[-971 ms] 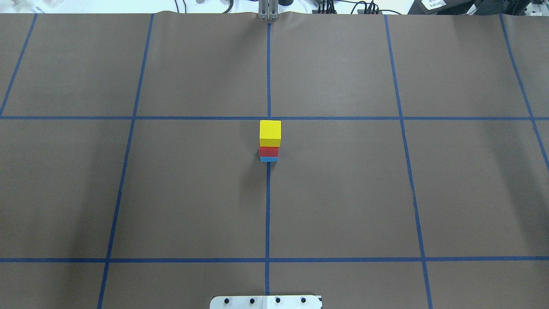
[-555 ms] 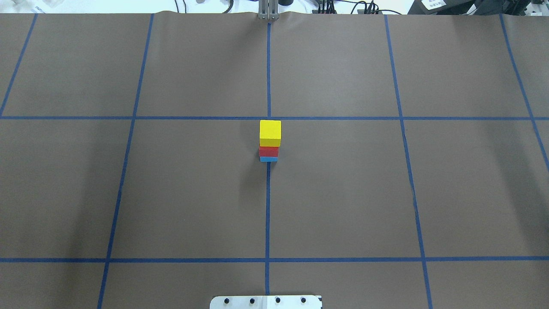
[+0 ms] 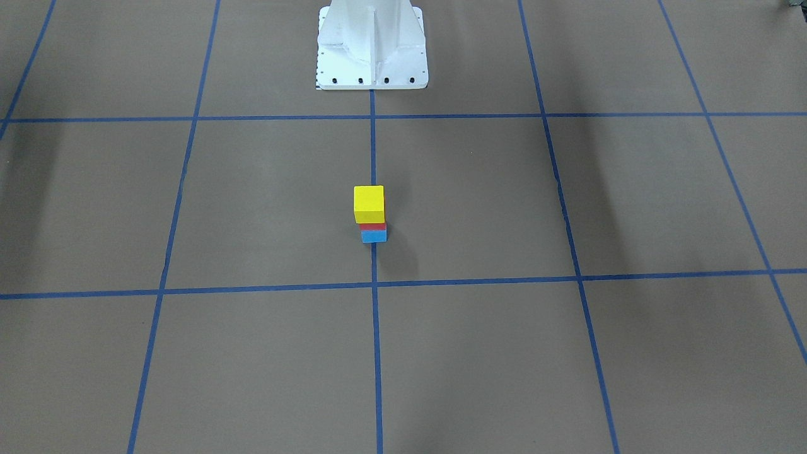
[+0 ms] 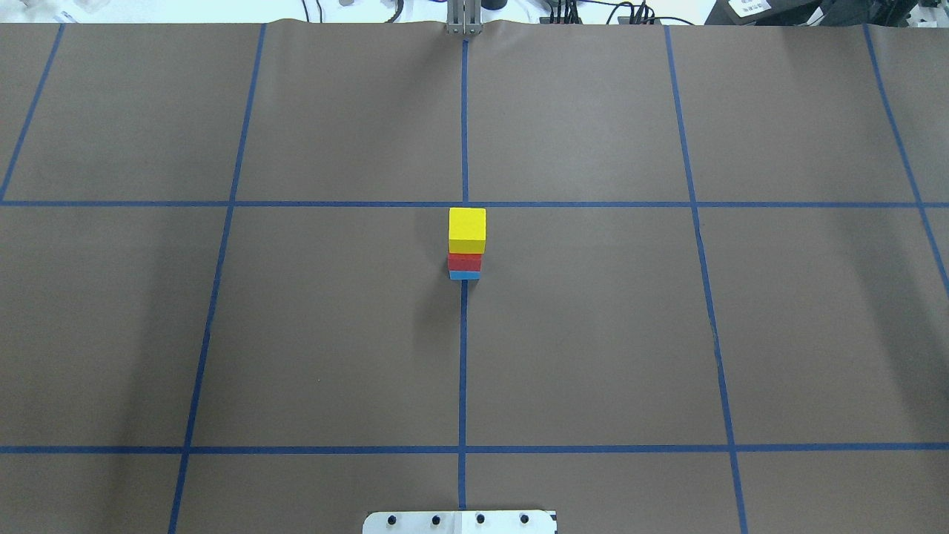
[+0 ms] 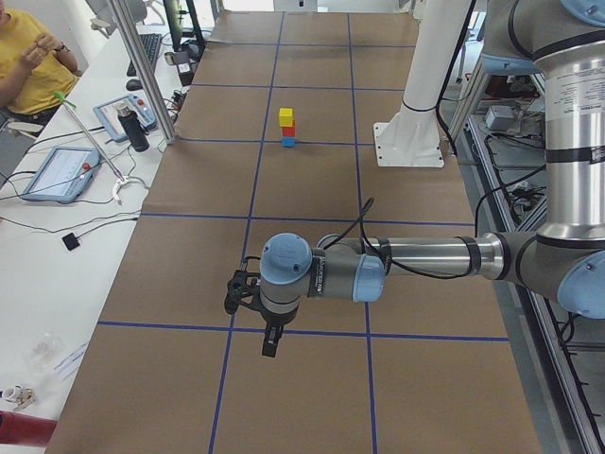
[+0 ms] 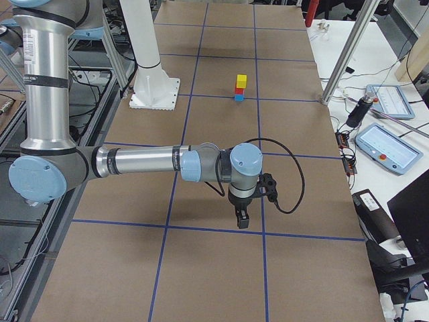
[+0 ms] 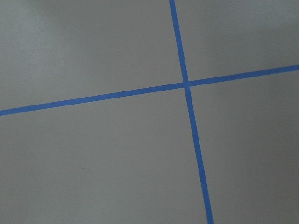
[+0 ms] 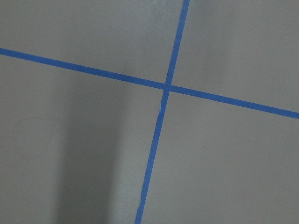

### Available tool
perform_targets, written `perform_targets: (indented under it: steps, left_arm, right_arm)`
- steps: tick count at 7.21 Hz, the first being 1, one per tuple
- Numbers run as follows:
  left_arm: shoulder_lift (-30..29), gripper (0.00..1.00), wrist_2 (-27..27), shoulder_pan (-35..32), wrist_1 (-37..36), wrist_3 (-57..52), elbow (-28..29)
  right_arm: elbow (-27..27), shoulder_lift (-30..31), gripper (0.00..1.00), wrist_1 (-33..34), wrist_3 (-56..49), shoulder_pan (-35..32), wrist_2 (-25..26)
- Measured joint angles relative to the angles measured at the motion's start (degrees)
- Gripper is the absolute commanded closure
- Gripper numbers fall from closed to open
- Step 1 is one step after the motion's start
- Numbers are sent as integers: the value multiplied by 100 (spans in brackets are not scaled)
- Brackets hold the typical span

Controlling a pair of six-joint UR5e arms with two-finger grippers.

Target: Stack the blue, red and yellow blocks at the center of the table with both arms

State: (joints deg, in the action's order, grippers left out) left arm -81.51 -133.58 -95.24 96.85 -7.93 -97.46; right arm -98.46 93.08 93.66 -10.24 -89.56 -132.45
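Observation:
A stack stands at the table's centre: the yellow block (image 4: 467,226) on top, the red block (image 4: 465,262) under it, the blue block (image 4: 465,275) at the bottom. It shows the same way in the front-facing view, yellow (image 3: 369,202) over red (image 3: 372,226) over blue (image 3: 374,236). My left gripper (image 5: 269,340) shows only in the exterior left view, far from the stack, pointing down over the table. My right gripper (image 6: 241,216) shows only in the exterior right view, also far from the stack. I cannot tell whether either is open or shut. Both wrist views show only brown table and blue tape lines.
The robot's white base (image 3: 372,50) stands at the table's near edge. A side bench holds tablets (image 5: 57,172) and cables, with a metal post (image 5: 142,66) at the table edge. A person in yellow (image 5: 28,57) sits beyond it.

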Motion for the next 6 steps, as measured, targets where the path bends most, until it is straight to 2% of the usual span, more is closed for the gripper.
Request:
perform_targets:
  steps: [3,6]
  left_arm:
    - [114,0,22,-6,1,2,-11]
    - [212,0,28,-8,-7,2,-5]
  right_arm:
    - [116,157,0,-501,29,0,2]
    - [149,225,0,-642,52,0,0]
